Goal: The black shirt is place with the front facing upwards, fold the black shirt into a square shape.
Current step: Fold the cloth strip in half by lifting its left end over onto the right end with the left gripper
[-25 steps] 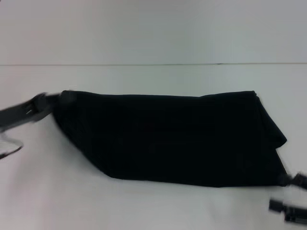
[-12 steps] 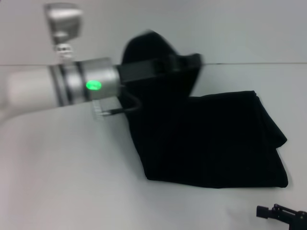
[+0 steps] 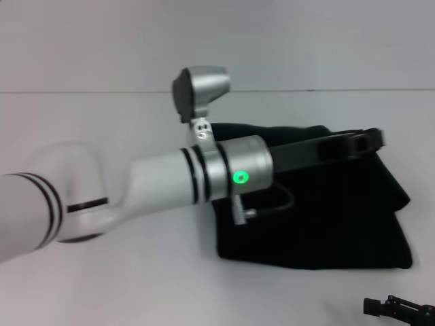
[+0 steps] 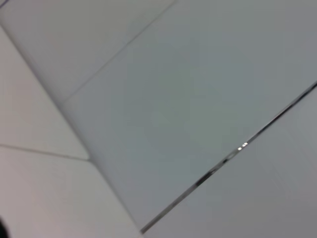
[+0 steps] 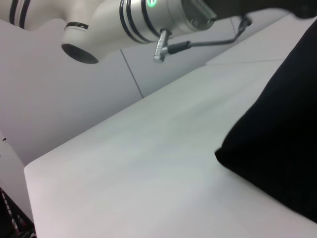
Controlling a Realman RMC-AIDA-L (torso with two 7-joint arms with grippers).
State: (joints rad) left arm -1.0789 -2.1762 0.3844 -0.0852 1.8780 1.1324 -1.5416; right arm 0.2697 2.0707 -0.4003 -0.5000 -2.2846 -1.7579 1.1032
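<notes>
The black shirt [image 3: 319,210] lies on the right half of the white table [image 3: 136,285], folded over on itself into a rough square; its lettering and label are hidden. My left arm reaches across from the left, and its gripper [image 3: 370,141] is at the shirt's far right edge, shut on the fabric well above the pile. My right gripper [image 3: 382,305] is low at the table's front right, clear of the shirt, open and empty. In the right wrist view the shirt's near corner [image 5: 282,134] shows. The left wrist view shows only wall panels.
The left arm's white forearm and silver wrist with a green light [image 3: 238,176] hang over the table's middle and the shirt's left edge. The arm also shows in the right wrist view [image 5: 124,20]. The table's back edge [image 3: 102,92] runs behind.
My left gripper has carried the shirt's left end up and across to the right, laying it over the right half. My right gripper has drawn back from the shirt's front right corner.
</notes>
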